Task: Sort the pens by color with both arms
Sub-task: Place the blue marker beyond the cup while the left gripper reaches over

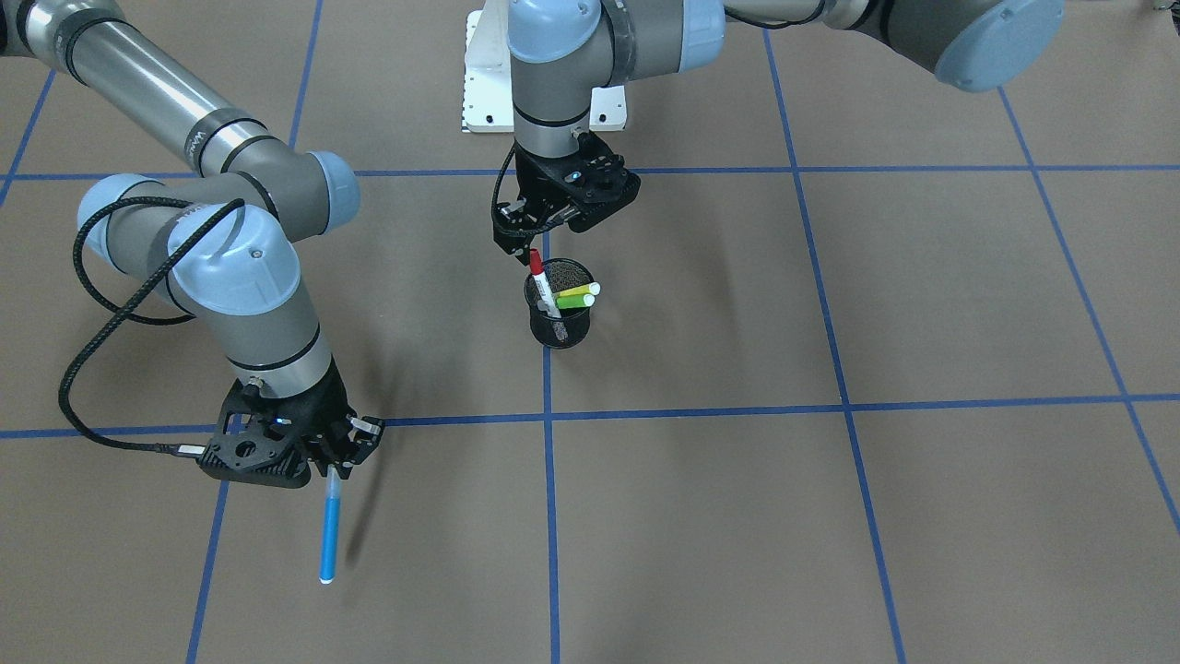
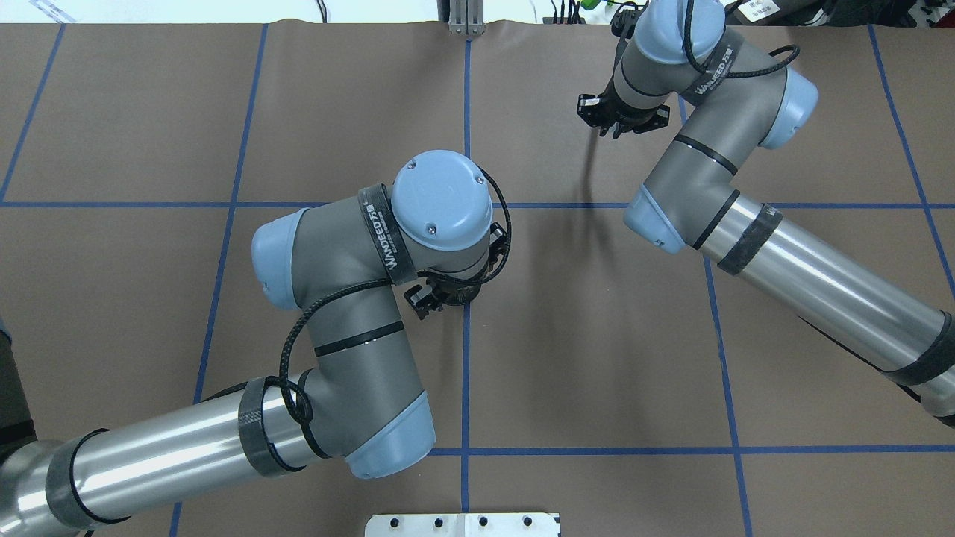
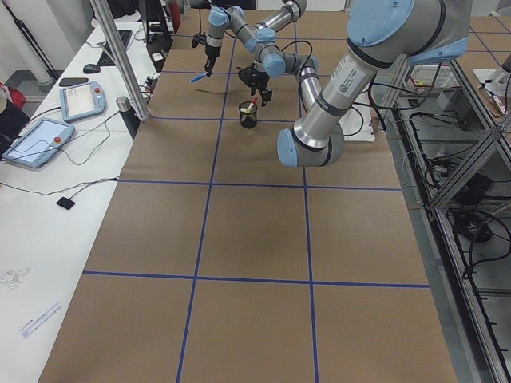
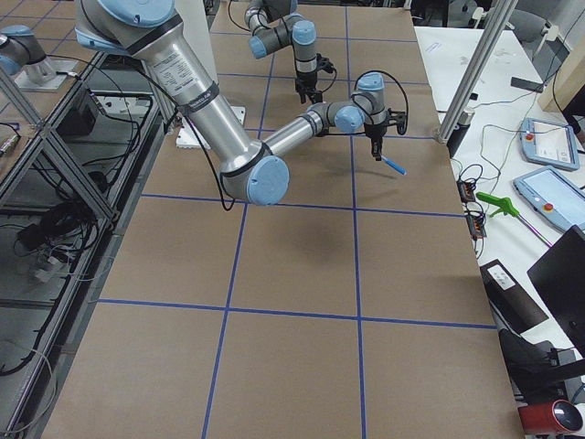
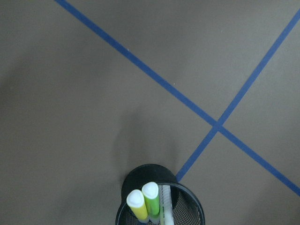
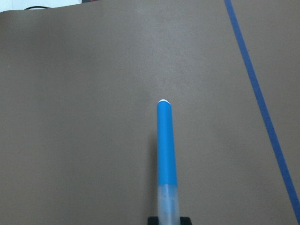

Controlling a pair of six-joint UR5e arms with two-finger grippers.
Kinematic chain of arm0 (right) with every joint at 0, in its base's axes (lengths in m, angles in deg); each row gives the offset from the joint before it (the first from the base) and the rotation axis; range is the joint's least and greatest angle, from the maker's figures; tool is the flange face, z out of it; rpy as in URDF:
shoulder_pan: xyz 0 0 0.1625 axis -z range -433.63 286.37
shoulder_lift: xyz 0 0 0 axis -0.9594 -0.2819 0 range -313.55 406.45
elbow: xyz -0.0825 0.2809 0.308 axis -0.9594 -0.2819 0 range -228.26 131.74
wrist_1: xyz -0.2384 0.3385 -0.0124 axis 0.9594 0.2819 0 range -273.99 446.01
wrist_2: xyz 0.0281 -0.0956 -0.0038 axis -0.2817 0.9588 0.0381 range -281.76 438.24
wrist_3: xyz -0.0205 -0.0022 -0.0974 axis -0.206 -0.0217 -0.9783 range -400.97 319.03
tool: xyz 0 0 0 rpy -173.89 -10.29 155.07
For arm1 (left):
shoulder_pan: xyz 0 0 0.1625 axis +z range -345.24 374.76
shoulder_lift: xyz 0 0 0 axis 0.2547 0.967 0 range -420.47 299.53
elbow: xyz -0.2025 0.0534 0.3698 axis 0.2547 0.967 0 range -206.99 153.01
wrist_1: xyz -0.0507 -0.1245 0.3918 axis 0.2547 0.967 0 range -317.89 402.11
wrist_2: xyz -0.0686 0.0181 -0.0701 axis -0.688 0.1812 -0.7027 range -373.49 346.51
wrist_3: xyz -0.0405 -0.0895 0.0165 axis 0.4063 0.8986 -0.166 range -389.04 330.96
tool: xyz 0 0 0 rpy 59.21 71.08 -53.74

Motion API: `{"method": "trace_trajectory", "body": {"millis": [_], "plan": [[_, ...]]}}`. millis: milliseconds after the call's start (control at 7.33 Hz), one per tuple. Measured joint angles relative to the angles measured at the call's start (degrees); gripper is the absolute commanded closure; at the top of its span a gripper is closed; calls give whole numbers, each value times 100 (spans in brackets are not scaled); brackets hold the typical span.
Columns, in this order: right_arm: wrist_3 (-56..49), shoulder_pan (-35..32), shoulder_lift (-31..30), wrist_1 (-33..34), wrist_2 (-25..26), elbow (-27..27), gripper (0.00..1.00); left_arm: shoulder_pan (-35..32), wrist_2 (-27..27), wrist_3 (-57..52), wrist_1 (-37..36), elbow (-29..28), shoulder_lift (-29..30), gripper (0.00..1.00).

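Jaws of the right gripper (image 1: 336,461) are drawn in narrow and pinch one end of the blue pen (image 1: 327,526). The pen slants out from the fingertips with its white-tipped free end pointing toward the operators' side of the table (image 1: 830,516); whether that tip touches the brown paper I cannot tell. This gripper sits over a blue tape line (image 1: 701,411) on the robot's right half, well apart from the black mesh cup (image 1: 559,328). At the left gripper (image 1: 527,242) the jaws hang directly above the cup, with the fingertips meeting the red cap of the red-capped white marker (image 1: 547,288). Whether they actually clamp the cap cannot be told (the wrist camera shows only a strip of white barrel running off its lower edge, and no fingers). The marker stands in the cup with its cap tilted toward the robot's base. In the same cup, the green pen (image 1: 572,302) and the yellow pen (image 1: 578,291) lean side by side over the rim toward the robot's left, touching each other, white ends up. The cup stands on another blue tape line near the table's middle.
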Motion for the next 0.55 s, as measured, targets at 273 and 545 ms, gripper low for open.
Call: {"method": "trace_trajectory", "body": {"millis": [273, 545], "plan": [[-24, 117, -55, -256, 42, -4, 78, 68, 155, 117, -1, -37, 83, 26], [-82, 244, -40, -296, 68, 0, 70, 85, 378, 220, 26, -242, 195, 36]]}}
